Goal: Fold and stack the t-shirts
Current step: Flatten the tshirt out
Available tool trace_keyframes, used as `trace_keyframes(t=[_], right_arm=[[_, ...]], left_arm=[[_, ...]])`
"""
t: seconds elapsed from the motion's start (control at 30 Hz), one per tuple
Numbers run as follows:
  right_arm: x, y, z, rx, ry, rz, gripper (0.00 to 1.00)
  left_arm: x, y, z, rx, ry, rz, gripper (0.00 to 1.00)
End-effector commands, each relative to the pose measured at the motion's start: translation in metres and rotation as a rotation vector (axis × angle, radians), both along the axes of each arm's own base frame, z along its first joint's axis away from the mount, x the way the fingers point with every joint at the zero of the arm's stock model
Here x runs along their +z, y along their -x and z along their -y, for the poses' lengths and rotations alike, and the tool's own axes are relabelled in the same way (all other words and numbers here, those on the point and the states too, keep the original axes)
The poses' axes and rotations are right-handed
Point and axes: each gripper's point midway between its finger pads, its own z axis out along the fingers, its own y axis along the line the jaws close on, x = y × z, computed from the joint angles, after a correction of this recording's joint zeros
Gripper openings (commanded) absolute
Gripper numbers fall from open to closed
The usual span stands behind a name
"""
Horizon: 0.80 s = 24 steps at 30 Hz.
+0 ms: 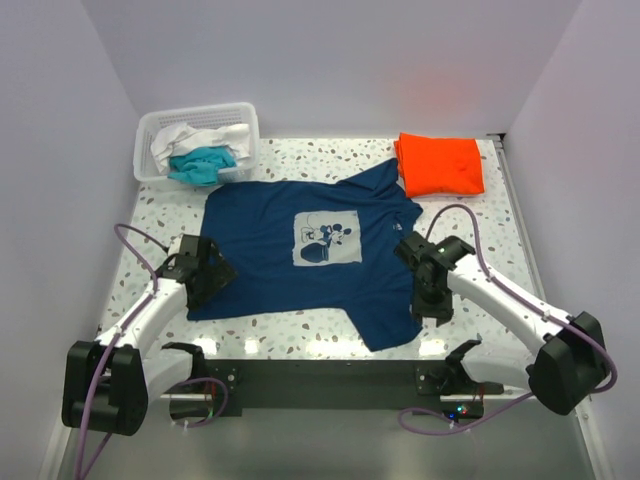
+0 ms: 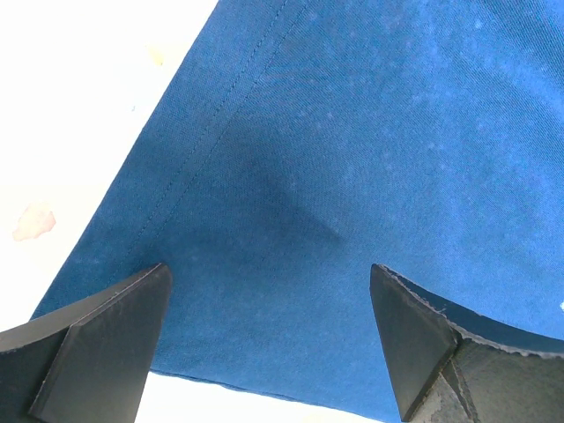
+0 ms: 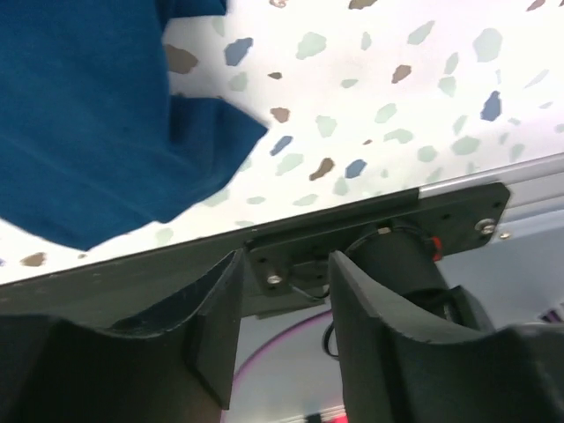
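Navy shirt [image 1: 300,250] lies mostly flat. Left gripper [image 2: 269,282] gapes empty, right gripper [image 3: 284,264] is barely parted, empty too. Rumpled sleeve [image 1: 385,330] could fold crooked.

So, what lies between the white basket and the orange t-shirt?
Bare speckled table, then the navy t-shirt's sleeve, seen in the top view.

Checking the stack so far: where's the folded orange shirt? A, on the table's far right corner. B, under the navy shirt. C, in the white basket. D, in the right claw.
A: the orange shirt lies folded on the table, far right corner, apart from the basket.
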Motion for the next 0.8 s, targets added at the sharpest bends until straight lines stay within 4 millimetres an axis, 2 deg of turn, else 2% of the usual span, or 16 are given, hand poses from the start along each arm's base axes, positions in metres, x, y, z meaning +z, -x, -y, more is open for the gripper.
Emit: trace_keyframes(t=[0.0,0.03,0.07,0.1,0.13,0.23,0.3,0.43,0.47,0.57,0.6,0.67,0.7,0.77], right_arm=[[-0.007,-0.003,0.010,-0.011,0.077,-0.002,0.49],[-0.007,-0.015,0.001,0.011,0.040,0.033,0.51],[-0.006,-0.021,-0.006,0.034,0.009,0.049,0.58],[-0.005,-0.024,-0.014,0.054,-0.033,0.059,0.89],[-0.003,-0.029,-0.034,0.111,-0.143,0.073,0.99],[0.002,-0.034,-0.062,0.191,-0.308,0.112,0.99],[0.004,-0.037,-0.073,0.217,-0.370,0.144,0.99],[0.021,-0.062,-0.104,0.267,-0.524,0.291,0.99],[0.023,-0.062,-0.110,0.271,-0.561,0.298,0.99],[0.014,-0.063,-0.119,0.291,-0.601,0.292,0.99],[0.008,-0.062,-0.121,0.296,-0.607,0.271,0.99],[0.002,-0.063,-0.120,0.305,-0.593,0.264,0.99],[-0.002,-0.062,-0.119,0.306,-0.587,0.258,0.99],[-0.002,-0.065,-0.120,0.314,-0.590,0.276,0.99]], left_arm=[[0.005,-0.006,-0.004,0.012,-0.016,0.032,1.00],[0.005,-0.006,-0.004,0.012,-0.016,0.031,1.00],[0.005,-0.006,-0.004,0.014,-0.015,0.028,1.00],[0.005,-0.005,-0.004,0.018,-0.016,0.024,1.00],[0.006,-0.005,-0.004,0.018,-0.016,0.024,1.00],[0.010,-0.006,-0.003,0.022,-0.007,0.026,1.00],[0.015,-0.007,-0.003,0.030,-0.005,0.029,1.00],[0.026,-0.006,-0.004,0.053,-0.004,0.027,1.00],[0.027,-0.003,-0.005,0.072,-0.004,0.019,1.00],[0.030,0.011,-0.010,0.133,-0.009,-0.024,1.00],[0.028,0.025,-0.014,0.160,-0.024,-0.064,1.00],[0.026,0.036,-0.014,0.215,-0.009,-0.089,1.00],[0.022,0.048,-0.016,0.238,-0.010,-0.121,1.00],[0.021,0.052,-0.012,0.269,0.021,-0.119,1.00]])
